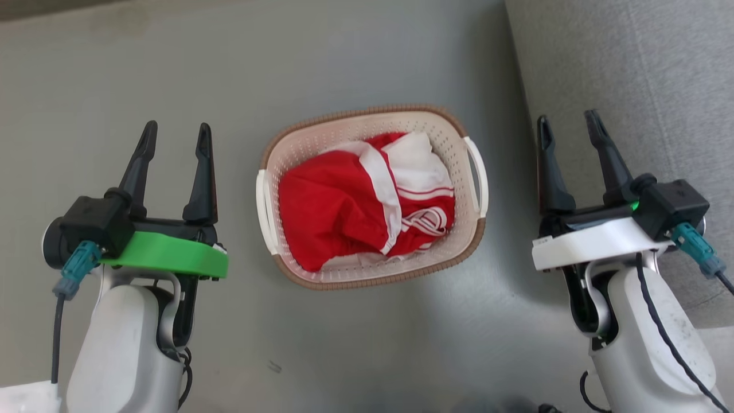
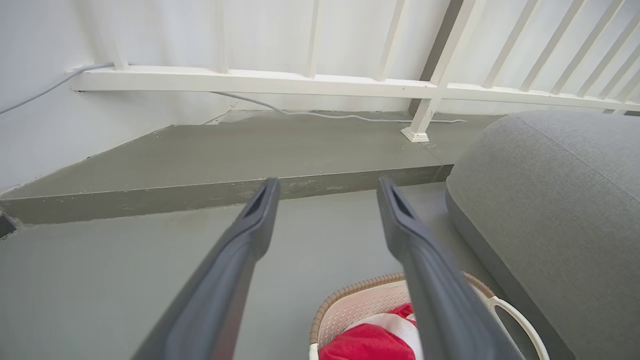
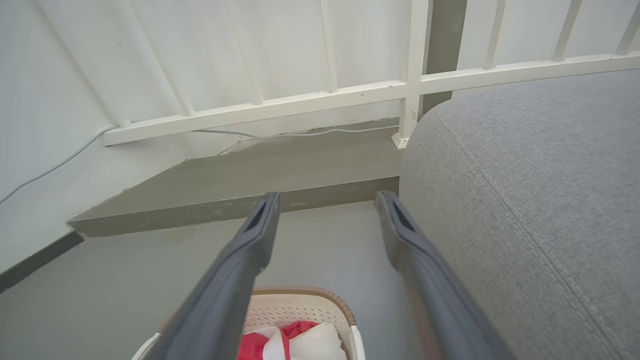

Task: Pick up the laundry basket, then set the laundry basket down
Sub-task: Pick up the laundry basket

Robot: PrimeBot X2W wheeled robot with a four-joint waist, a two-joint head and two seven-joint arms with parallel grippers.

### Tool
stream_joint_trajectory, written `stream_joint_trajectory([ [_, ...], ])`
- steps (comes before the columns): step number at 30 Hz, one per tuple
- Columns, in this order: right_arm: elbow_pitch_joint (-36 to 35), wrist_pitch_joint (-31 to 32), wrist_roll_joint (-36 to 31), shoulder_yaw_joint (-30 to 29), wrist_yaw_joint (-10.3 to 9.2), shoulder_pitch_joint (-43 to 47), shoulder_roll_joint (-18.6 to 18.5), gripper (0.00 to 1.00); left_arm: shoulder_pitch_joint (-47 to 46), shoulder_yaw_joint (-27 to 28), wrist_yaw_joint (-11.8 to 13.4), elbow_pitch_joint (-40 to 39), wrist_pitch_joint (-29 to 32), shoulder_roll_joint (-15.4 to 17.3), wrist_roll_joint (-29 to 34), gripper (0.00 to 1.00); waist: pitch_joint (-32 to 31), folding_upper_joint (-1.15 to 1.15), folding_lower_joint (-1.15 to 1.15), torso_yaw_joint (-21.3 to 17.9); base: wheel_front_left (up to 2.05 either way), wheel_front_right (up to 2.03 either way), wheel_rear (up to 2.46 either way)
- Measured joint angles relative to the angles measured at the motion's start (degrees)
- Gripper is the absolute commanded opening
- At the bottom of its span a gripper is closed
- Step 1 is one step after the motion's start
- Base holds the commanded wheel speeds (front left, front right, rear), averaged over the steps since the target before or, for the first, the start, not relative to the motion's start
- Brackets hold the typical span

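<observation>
From the head, we see the laundry basket (image 1: 312,143) on the grey floor (image 1: 367,344) between our arms, red and white clothes (image 1: 338,206) inside. Our left end effector (image 1: 177,127) and right end effector (image 1: 566,118) hover on either side of it, fingers apart, holding nothing. At the left wrist, the basket lies below the spread fingers, near a grey sofa (image 2: 550,200). At the right wrist, it shows at the bottom edge.

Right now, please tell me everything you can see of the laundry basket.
The laundry basket is cream-white perforated plastic with a brown woven-look rim and two white side handles. It sits upright on the grey floor, holding crumpled red and white clothing. The left tool and right tool flank it without touching.
</observation>
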Motion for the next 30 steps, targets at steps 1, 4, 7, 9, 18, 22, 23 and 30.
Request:
stream_joint_trajectory([
  [1, 0.16, 0.0, 0.0, 0.05, 0.0, -0.47, 0.02, 1.0, -0.22, 0.0, -0.01, 0.33, 0.0, 0.0, -0.12, 1.0, 0.66, 0.0, 0.0, -0.02, 0.0, 0.0, 0.0],
  [4, 0.78, 0.0, -0.01, 0.12, 0.0, -1.56, 0.08, 1.0, -1.37, -0.13, -0.22, 0.74, 0.09, 0.15, -0.31, 1.0, 2.65, 0.0, 0.0, -0.07, 0.0, 0.0, 0.0],
  [7, 1.43, 0.0, -0.01, 0.14, -0.05, -2.36, 0.09, 1.0, -3.02, -0.24, -0.45, 1.36, 0.25, 0.32, -0.7, 1.0, 4.58, 0.0, 0.0, -0.08, 0.0, 0.0, 0.0],
  [9, 1.86, 0.0, -0.01, 0.22, -0.4, -2.98, 0.09, 1.0, -3.91, -0.29, -0.48, 2.04, 0.33, 0.53, -0.88, 1.0, 5.84, 0.0, 0.0, -0.06, 0.0, 0.0, 0.0],
  [18, 4.35, 0.0, -0.01, 0.31, -0.41, -5.82, 0.11, 1.0, -7.2, -1.24, -0.52, 4.25, 0.59, 0.76, -1.53, 1.0, 10.91, 0.0, 0.0, 0.39, 0.0, 0.0, 0.0],
  [22, 5.12, 0.0, -0.01, 0.38, -0.42, -7.67, 0.11, 1.0, -8.56, -1.64, -0.58, 5.26, 1.33, 0.98, -2.49, 1.0, 12.98, 0.0, 0.0, 0.62, 0.0, 0.0, 0.0],
  [23, 5.3, 0.0, 0.0, 0.42, -0.42, -7.99, 0.1, 1.0, -8.94, -1.76, -0.59, 5.95, 1.64, 0.94, -3.19, 1.0, 13.49, 0.0, 0.0, 0.66, 0.0, 0.0, 0.0],
  [30, 6.97, 0.0, 0.34, 0.71, -0.51, -10.74, 0.1, 1.0, -11.73, -2.67, -1.01, 8.34, 3.26, 1.04, -4.36, 1.0, 17.43, 0.0, 0.0, 0.94, 0.0, 0.0, 0.0],
])
